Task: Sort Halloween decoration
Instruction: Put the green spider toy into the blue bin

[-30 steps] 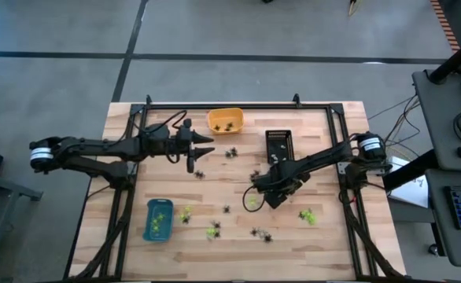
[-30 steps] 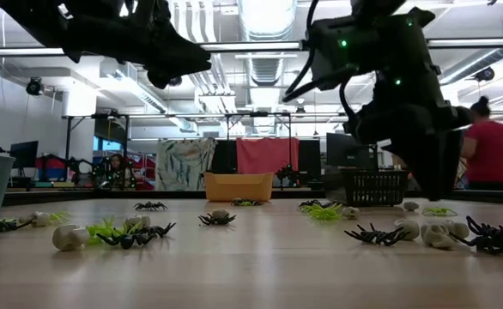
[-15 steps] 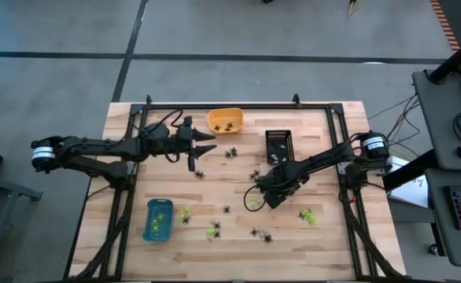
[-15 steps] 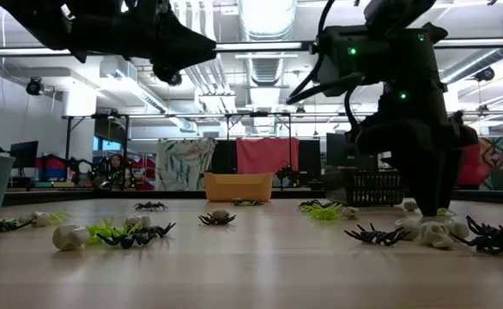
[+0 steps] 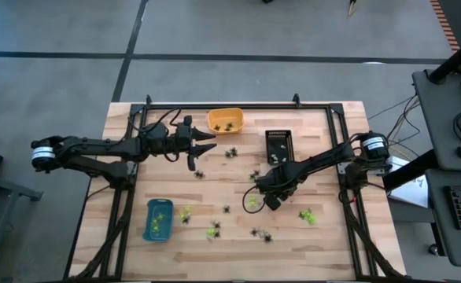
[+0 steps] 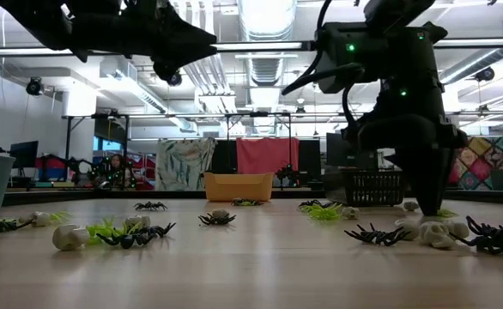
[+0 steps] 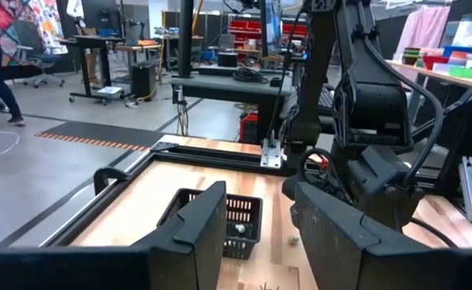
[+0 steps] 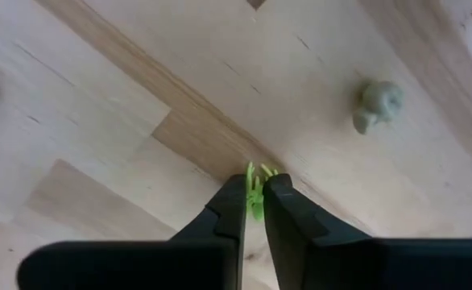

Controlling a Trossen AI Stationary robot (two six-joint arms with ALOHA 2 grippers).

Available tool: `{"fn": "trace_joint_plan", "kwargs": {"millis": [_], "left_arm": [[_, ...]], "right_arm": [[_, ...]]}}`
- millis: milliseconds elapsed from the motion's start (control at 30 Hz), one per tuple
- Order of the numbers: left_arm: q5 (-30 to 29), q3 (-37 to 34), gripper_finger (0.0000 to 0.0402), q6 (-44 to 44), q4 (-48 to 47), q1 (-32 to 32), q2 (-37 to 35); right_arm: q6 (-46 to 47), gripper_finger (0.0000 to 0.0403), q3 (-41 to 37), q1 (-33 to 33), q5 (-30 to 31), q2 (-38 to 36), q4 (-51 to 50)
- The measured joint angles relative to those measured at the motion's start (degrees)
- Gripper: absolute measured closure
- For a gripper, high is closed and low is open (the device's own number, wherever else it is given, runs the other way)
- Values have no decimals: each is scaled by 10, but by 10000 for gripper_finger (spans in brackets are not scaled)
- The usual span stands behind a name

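Small Halloween decorations lie scattered on the wooden table: lime-green ones (image 5: 307,215), black spiders (image 5: 262,233) and whitish ones (image 8: 378,103). My right gripper (image 5: 267,201) points down at mid-table, just in front of the black tray (image 5: 278,144). It is shut on a lime-green trinket (image 8: 254,192). My left gripper (image 5: 207,145) hovers level above the table beside the orange tray (image 5: 225,120). It is open (image 7: 260,234) with nothing between its fingers. The blue tray (image 5: 158,219) stands near the front left with green pieces in it. My right gripper pinches the lime-green trinket between its two fingertips (image 8: 238,201). The fingers come from above, pointing down. Thin green legs (image 8: 260,171) stick out past the tips, right at the table's wood. I cannot tell if the trinket is off the surface.
A dark metal frame (image 5: 238,104) runs around the table's edges. Black spiders (image 6: 380,233) and whitish pieces (image 6: 432,232) lie close to my right gripper. More trinkets lie along the front between the blue tray and the right side. Beyond the table is a workshop room.
My right gripper has sunk a little toward the table and its fingers have shut on the lime-green trinket. My left gripper has kept its place above the table.
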Motion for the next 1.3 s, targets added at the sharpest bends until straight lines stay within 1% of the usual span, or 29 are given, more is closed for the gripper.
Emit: {"fn": "trace_joint_plan", "kwargs": {"millis": [233,400,567,733,833,900,1033,1167,1300], "left_arm": [[0,0,269,-14,12,0,0],[4,0,269,-15,20,-9,0],[4,0,269,-30,16,-9,0],[4,0,269,-36,15,-11,0],[4,0,269,-45,14,-13,0],[5,0,269,-45,14,-16,0],[5,0,269,-49,17,-23,0],[5,0,269,-64,15,-29,-7],[5,0,269,-86,-4,-29,-37]], "right_arm": [[-21,378,-1,0,9,-4,-1],[-48,394,-1,0,29,-6,-2],[-103,394,-3,0,41,-14,7],[-143,394,-18,0,40,-55,37],[-154,395,-32,0,42,-93,70],[-168,395,-48,0,43,-122,109],[-219,395,-94,0,35,-181,246],[-278,394,-155,-3,-7,-221,460],[-328,394,-194,-8,-44,-218,660]]}}
